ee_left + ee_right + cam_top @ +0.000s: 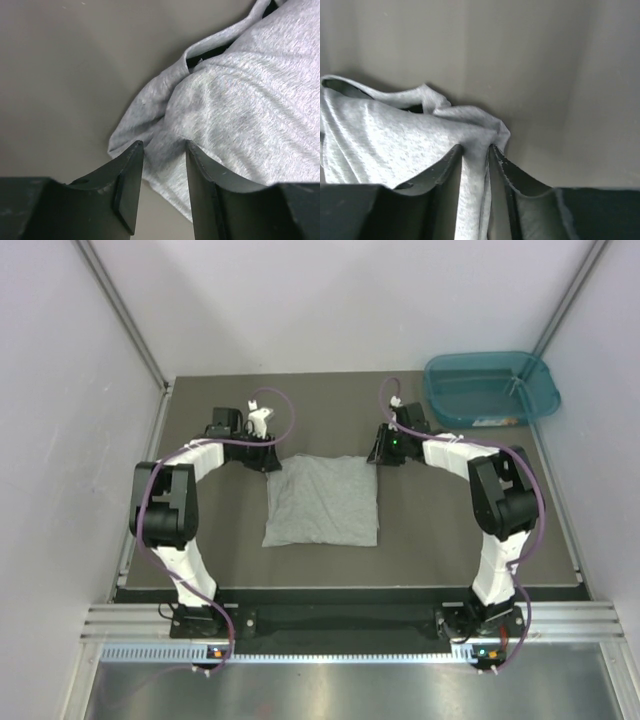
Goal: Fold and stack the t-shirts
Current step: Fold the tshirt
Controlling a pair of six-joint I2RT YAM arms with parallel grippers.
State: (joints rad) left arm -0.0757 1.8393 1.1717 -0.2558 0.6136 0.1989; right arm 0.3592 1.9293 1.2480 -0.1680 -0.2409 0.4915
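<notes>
One light heather-grey t-shirt (pixel 322 500) lies folded into a rough rectangle in the middle of the dark table. My left gripper (pixel 271 457) is at its far left corner. In the left wrist view the left gripper (pixel 163 149) is open, with the t-shirt's (pixel 240 100) corner lying under the gap and bare table showing between the fingers. My right gripper (pixel 379 454) is at the far right corner. In the right wrist view the right gripper (pixel 476 148) is closing on a bunched fold of the t-shirt (pixel 395 140), which runs down between the fingers. No other t-shirt shows.
A teal plastic tub (pixel 490 388) stands at the table's far right corner. Light walls close in the table (pixel 450 540) on three sides. Purple cables loop over both arms.
</notes>
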